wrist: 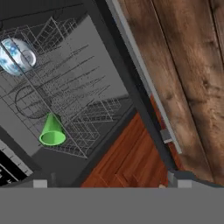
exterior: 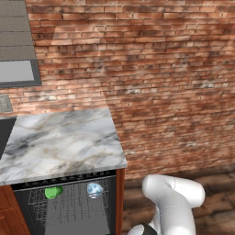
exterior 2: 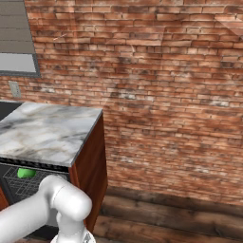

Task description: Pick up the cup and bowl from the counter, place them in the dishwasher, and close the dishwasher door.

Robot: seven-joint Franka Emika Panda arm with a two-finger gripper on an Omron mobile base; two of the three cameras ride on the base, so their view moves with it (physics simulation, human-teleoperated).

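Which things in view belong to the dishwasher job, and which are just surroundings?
Job:
- cup, lying in the rack
- bowl, in the rack
- dishwasher, door down
- counter

Surroundings:
- brick wall
- wooden floor
- wooden cabinet

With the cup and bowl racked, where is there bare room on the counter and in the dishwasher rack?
The marble counter is bare from the brick wall to its front edge. In the dishwasher, the wire rack is free between the green cup and the bowl; its crowded spots are those two ends.
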